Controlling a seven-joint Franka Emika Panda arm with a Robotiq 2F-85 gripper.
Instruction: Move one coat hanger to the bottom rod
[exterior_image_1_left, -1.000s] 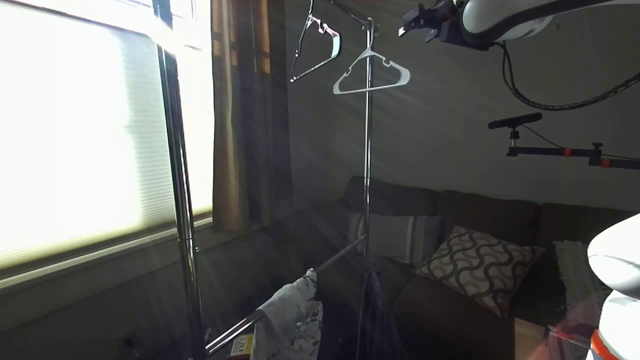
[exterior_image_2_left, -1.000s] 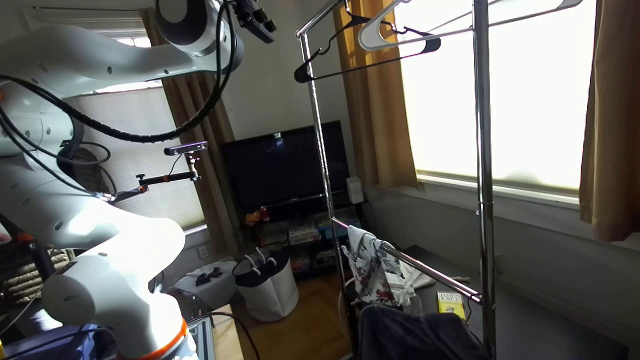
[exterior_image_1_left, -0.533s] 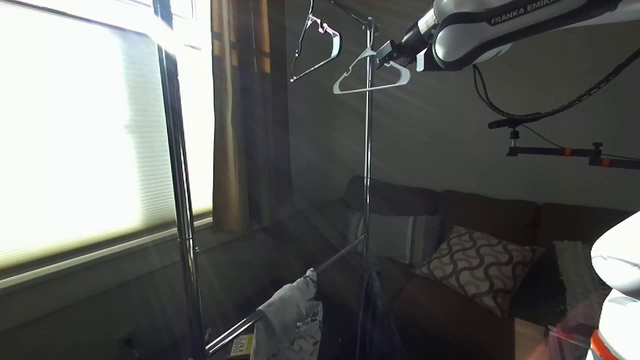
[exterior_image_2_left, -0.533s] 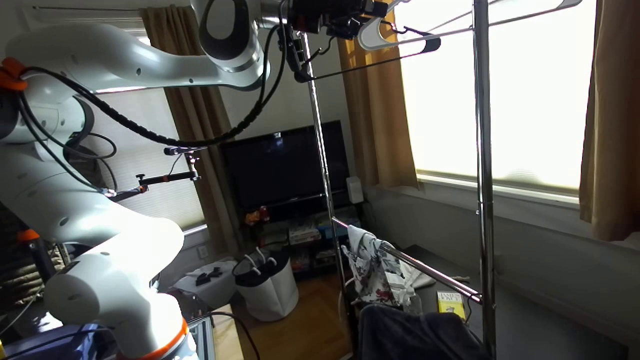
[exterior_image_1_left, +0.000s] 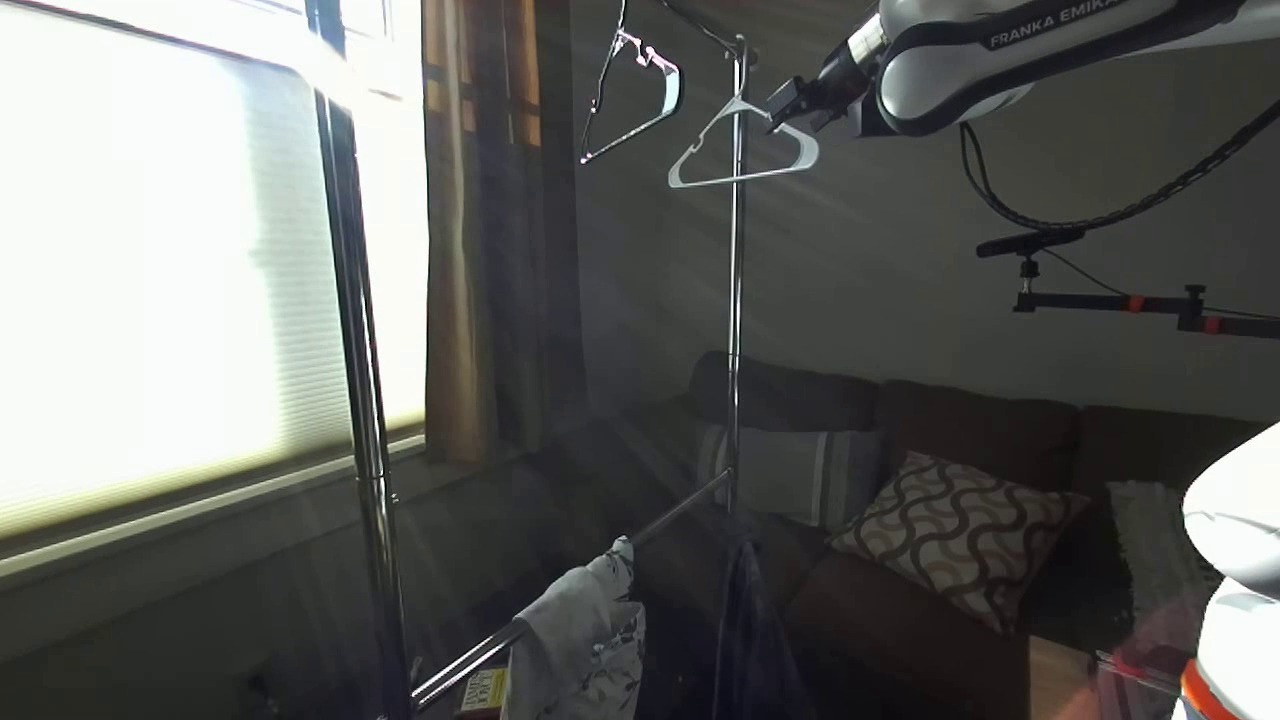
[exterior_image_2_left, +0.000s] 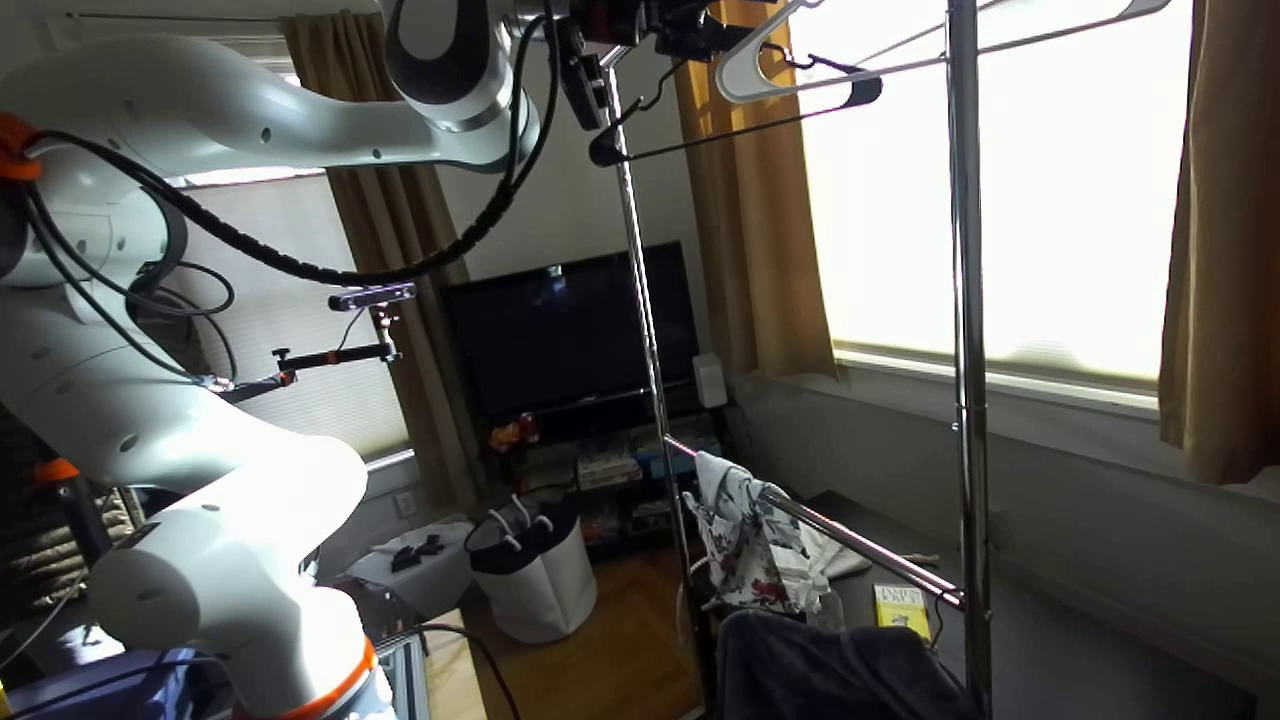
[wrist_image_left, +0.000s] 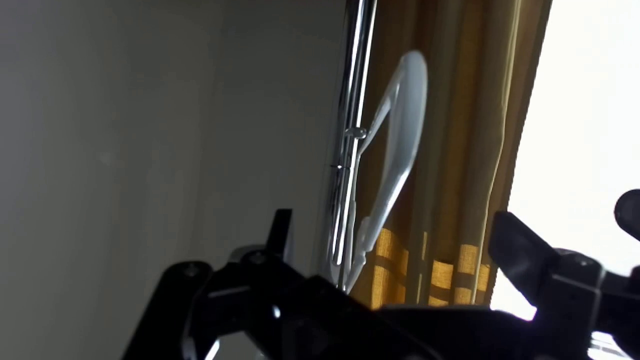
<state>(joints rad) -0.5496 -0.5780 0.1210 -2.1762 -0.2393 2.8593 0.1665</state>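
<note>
The hanger, suspended from the top rod well above and apart from the edge of the table, may swing aside or unhook if the gripper, its fingers spread, strikes it off-center before gripping.

I take posture from both exterior views. The white arm is raised and bent, with the forearm sloping slightly down to the wrist. Ahead of the wrist, the gripper is angled forward and downward. I read jaw state from the wrist view: both dark fingers stand wide apart, one toward each side, their surfaces in deep shadow.
</note>
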